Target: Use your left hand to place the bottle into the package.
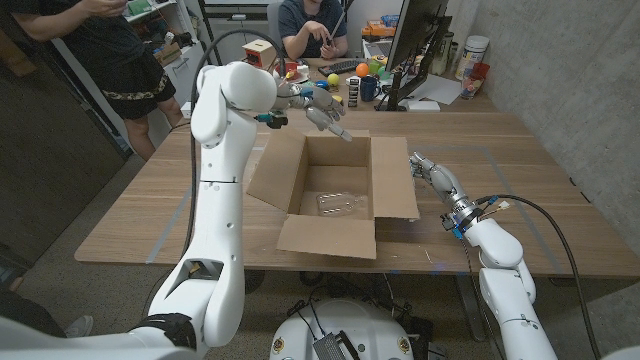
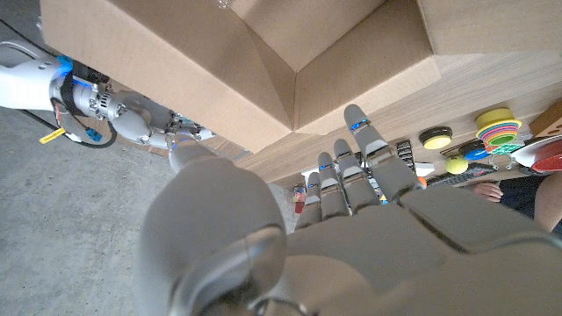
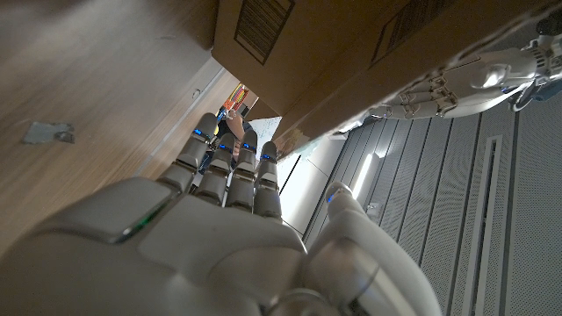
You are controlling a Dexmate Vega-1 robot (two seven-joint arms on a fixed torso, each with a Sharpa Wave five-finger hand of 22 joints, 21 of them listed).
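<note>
Wooden table (image 1: 520, 140) spreads under everything you're working over, with a monitor (image 1: 412, 45) and a clutter of small colourful objects along its far edge, and two people behind it.

On the table in front of you sits the package (image 1: 335, 190), an open cardboard box with its flaps folded outward.

Your left arm (image 1: 220, 160) rises tall at the box's left side and bends over its far edge. Your left hand (image 1: 322, 108) hangs above that far rim, fingers spread and loosely extended, holding nothing.

Your right hand (image 1: 432, 175) waits above the table just beside the box's right flap, fingers straight and together, nothing in it; the right wrist view shows them reaching along the cardboard wall.

The bottle (image 1: 336, 204), clear plastic, lies on its side on the floor of the box, apart from both hands.
</note>
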